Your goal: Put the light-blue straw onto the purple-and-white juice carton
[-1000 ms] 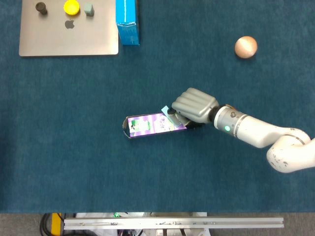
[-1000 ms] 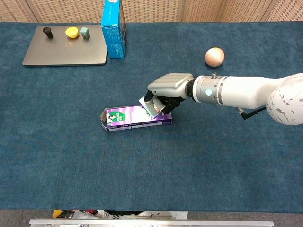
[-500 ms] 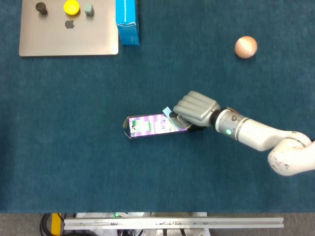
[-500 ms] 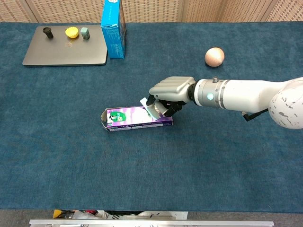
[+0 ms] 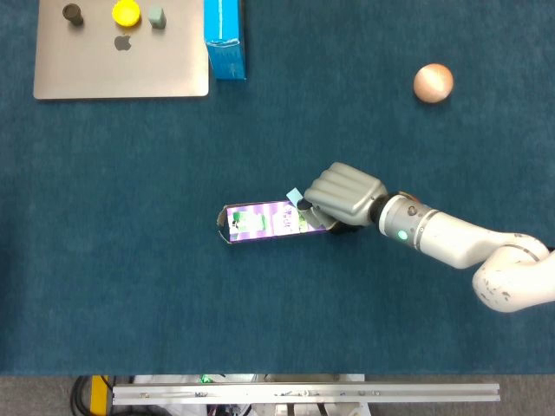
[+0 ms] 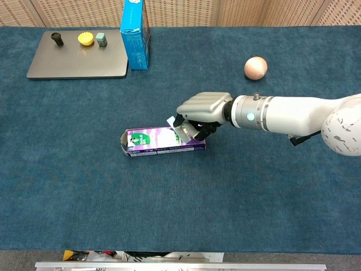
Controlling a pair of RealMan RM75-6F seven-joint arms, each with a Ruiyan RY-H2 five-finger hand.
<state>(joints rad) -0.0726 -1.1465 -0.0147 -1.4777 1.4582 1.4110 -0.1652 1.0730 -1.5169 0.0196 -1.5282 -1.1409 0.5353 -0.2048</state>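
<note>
You worked at a lab-style test bench: a blue felt-covered table (image 6: 84, 186), an aluminium frame rail (image 5: 303, 393) along its front edge, and woven panelling (image 6: 237, 11) behind it.

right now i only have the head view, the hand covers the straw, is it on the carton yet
Observer: From the chest view, the right hand holds the light-blue straw tilted at the right end of the juice carton; it is not lying flat.
Operator: is the carton upright
Observer: No. The chest view shows it on its side on the table, its long side face toward the camera.
Operator: what's behind the laptop
Observer: Only the chest view shows it: a tan woven panel runs along the table's far edge.
</note>
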